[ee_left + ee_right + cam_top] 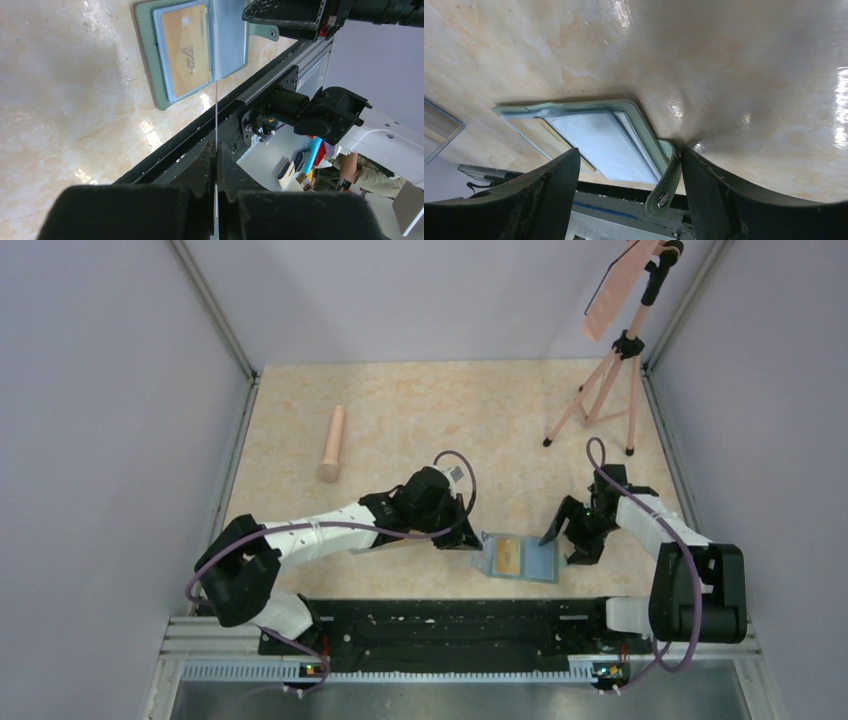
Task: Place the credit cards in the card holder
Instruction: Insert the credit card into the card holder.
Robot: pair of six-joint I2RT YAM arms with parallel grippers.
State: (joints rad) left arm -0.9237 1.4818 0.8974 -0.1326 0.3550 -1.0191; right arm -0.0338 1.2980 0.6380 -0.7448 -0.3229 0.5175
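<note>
The card holder (538, 563) lies open at the near edge of the table (420, 410), 1 yellow-orange card (508, 556) inside. The left gripper (465, 537) pinches a thin card (216, 115) edge-on; the right gripper (566, 545) stands spread around the snap tab (664, 192).

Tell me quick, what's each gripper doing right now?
Left gripper: jaws shut on a thin credit card, seen edge-on.
Right gripper: jaws open astride the card holder, gripping nothing.

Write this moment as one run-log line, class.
left gripper: shut on thin card, edge-on | right gripper: open around snap tab | card holder: open on table, orange card pocketed
</note>
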